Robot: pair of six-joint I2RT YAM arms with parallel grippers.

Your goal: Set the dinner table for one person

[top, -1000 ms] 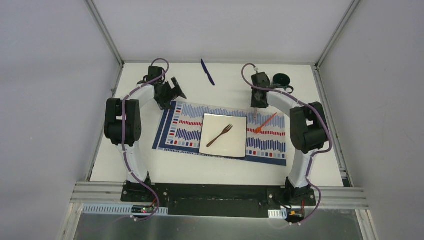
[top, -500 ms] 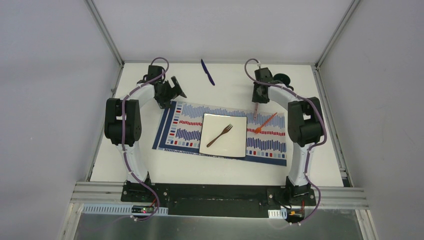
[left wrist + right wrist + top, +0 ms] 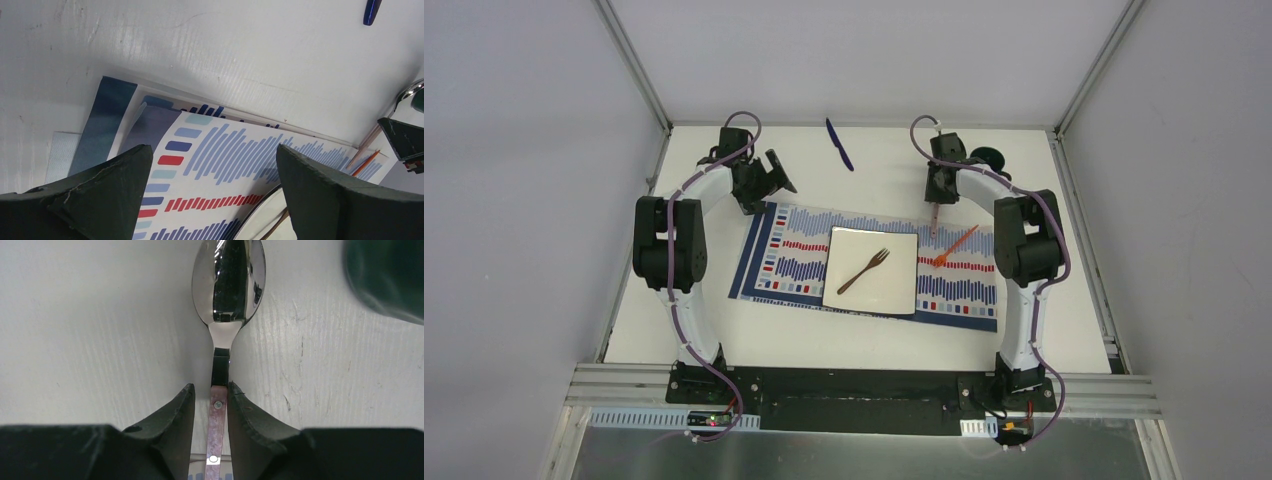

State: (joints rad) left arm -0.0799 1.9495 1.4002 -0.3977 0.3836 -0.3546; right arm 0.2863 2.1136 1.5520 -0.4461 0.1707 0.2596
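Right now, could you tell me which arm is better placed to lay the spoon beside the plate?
Right. The right fingers are part open around the spoon's handle beside the placemat; the left fingers are open and empty over its far left corner.

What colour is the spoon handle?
The spoon handle is reddish-brown with rivets; right wrist view shows it best.
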